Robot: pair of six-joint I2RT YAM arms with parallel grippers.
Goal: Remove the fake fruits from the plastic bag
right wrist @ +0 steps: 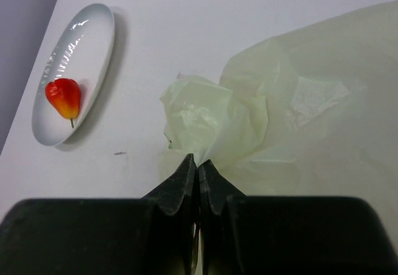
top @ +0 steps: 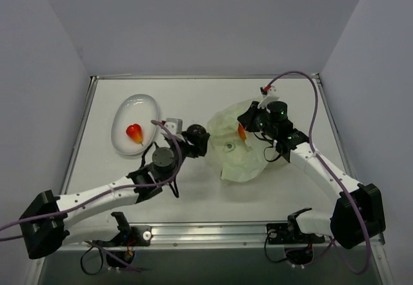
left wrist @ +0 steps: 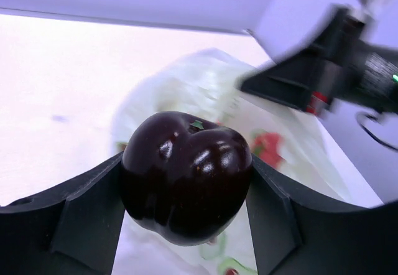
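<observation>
The left claw [top: 195,137] is at the left edge of the bag [top: 239,153]. It holds a dark fruit [left wrist: 186,175]. The fruit is round, shiny and almost black, with a tiny green spot on top. It sits right between the two black fingers [left wrist: 87,213], and both fingers press on its sides. It fills the whole gap. The bag lies behind it on the white table [top: 193,98].

The right claw [right wrist: 198,172] is squeezed nearly all the way together. It pinches a bunched-up bit of the thin, pale bag between its tips. The bag spreads out to the right of that pinch.

A red fruit [right wrist: 63,97] lies in the white dish [right wrist: 87,32]. It is red on top and orange below, with a little stem. The dish is well apart from both claws, over on the far left of the table.

From above, a small orange piece [top: 242,131] shows at the bag, just beside the right claw. I cannot tell if it is inside the bag.
</observation>
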